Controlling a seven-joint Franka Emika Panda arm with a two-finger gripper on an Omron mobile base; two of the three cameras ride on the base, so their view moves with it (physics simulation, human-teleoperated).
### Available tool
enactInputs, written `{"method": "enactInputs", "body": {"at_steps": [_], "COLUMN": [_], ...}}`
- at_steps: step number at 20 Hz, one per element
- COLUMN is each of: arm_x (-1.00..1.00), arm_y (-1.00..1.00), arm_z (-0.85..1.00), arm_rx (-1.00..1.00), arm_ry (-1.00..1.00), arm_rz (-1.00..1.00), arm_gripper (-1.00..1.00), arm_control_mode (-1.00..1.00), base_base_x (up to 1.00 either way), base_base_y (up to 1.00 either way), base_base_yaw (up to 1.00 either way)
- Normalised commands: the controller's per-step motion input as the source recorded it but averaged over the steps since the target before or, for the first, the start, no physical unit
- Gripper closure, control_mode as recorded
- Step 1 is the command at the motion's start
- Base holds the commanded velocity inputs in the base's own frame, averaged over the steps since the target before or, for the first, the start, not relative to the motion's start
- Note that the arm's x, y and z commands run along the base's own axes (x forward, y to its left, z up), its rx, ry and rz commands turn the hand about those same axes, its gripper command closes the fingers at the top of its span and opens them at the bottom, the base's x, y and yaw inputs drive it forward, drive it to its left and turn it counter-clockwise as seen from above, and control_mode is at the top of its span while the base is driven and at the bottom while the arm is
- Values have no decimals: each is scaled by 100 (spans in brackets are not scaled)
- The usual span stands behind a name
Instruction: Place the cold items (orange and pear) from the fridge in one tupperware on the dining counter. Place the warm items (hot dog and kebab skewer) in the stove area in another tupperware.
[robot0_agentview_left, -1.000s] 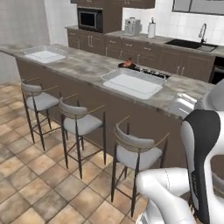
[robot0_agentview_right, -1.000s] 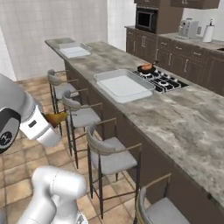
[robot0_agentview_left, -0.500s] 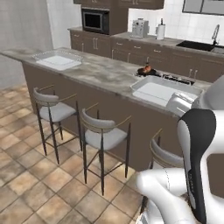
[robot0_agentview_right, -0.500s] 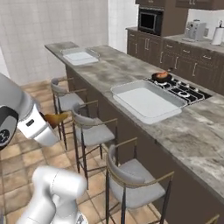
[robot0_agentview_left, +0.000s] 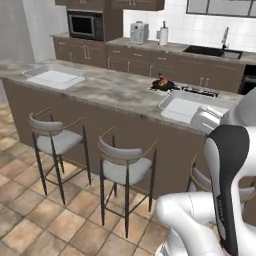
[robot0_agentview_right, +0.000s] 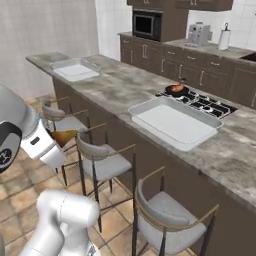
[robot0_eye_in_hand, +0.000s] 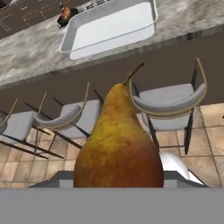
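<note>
Claw (robot0_eye_in_hand: 117, 186) grips unlabelled pear (robot0_eye_in_hand: 117, 148) above stools.

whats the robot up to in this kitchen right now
The robot is carrying a pear in its tool, shut on the fruit and held low beside the stools, short of the dining counter. Two white tupperware trays sit on that counter: a near one by the stove and a far one at the other end. Both look empty. A pan of food rests on the stove.

A golden-brown pear (robot0_eye_in_hand: 117, 148) is held upright, stem up. Two empty white tupperwares (robot0_agentview_right: 172, 122) (robot0_agentview_right: 75, 69) are set well apart on the counter (robot0_agentview_right: 115, 90).
</note>
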Motion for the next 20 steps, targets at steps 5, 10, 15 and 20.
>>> {"method": "enactInputs", "body": {"at_steps": [5,10,15,20], "arm_x": [0,0,0,0], "arm_y": [0,0,0,0], "arm_z": [0,0,0,0], "arm_rx": [0,0,0,0], "arm_ry": [0,0,0,0], "arm_rz": [0,0,0,0], "arm_gripper": [100,100,100,100], "arm_control_mode": [100,100,100,100], "base_base_x": [25,16,3,9], "base_base_y": [72,79,87,96], "base_base_yaw": [-50,-50,-39,-28]}}
